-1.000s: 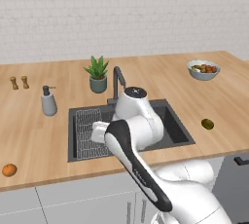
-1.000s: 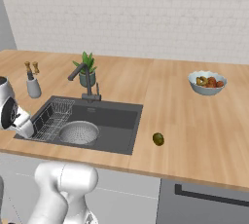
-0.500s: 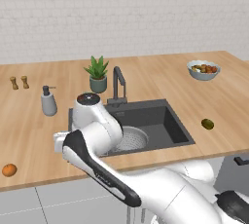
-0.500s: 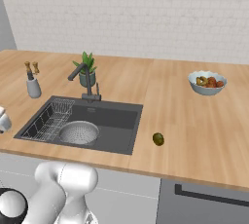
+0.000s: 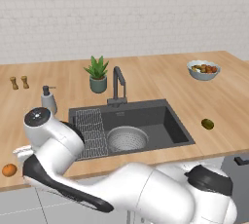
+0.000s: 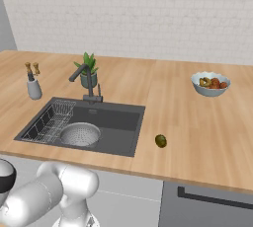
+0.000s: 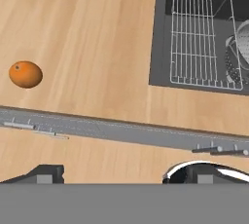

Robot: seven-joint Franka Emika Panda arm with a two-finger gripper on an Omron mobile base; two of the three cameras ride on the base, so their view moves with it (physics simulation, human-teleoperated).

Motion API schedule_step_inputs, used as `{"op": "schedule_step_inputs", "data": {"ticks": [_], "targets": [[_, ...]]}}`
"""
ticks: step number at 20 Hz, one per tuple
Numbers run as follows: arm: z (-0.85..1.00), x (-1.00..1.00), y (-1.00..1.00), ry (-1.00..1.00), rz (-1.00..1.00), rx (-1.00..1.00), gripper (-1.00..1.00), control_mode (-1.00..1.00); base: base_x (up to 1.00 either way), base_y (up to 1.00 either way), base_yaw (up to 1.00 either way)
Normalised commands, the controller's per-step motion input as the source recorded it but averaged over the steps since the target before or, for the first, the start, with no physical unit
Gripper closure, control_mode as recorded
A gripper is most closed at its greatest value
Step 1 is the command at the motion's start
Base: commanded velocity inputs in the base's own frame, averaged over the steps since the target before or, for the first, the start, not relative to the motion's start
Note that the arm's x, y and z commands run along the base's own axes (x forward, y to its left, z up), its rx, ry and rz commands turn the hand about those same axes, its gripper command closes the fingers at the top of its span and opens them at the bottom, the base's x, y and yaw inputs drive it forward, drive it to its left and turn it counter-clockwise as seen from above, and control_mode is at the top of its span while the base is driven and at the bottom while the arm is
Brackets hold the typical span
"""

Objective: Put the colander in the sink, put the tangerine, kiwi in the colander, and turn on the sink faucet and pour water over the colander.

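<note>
I take the large rectangular dark grey sink as my landmark: over the last second I have swung the white arm from above the basin out past the sink's left edge, so the arm now hangs over the counter front on that side and the basin is uncovered in both base views. Inside the sink the round silver-grey perforated metal colander sits on the floor of the basin, just right of the wire grid rack, so I judge the first step done. The dark grey angular faucet stands at the sink's back edge, untouched as far as I can see, with no water showing. The small oval olive-brown kiwi lies on the wood to the right of the sink, near its right rim and well apart from me. The small round bright orange tangerine lies left of the sink near the counter's front edge, and the hand view now looks down on it, off to one side of the gripper. The jaws stand wide apart with nothing between them. The swing tells me the tangerine is next; I still need to centre over it and descend.
</note>
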Motion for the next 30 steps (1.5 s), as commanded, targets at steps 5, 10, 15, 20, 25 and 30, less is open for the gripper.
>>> {"op": "schedule_step_inputs", "data": {"ticks": [5,10,15,20,25,30], "targets": [[-0.34,-0.05,0.34,-0.23,0.0,0.0,-1.0,-1.0,0.0,0.0,0.0],[-0.31,0.01,0.17,-0.09,0.0,0.03,-1.0,-1.0,0.0,0.0,0.0],[-0.05,0.18,0.29,0.02,0.0,0.14,-1.0,-1.0,0.0,0.0,0.0],[-0.02,0.11,0.4,0.05,0.0,0.12,-1.0,-1.0,0.0,0.0,0.0],[-0.2,0.0,0.32,0.02,0.0,0.02,-1.0,-1.0,0.0,0.0,0.0],[-0.16,0.03,0.17,0.01,0.0,0.0,-1.0,-1.0,0.0,0.0,0.0]]}}
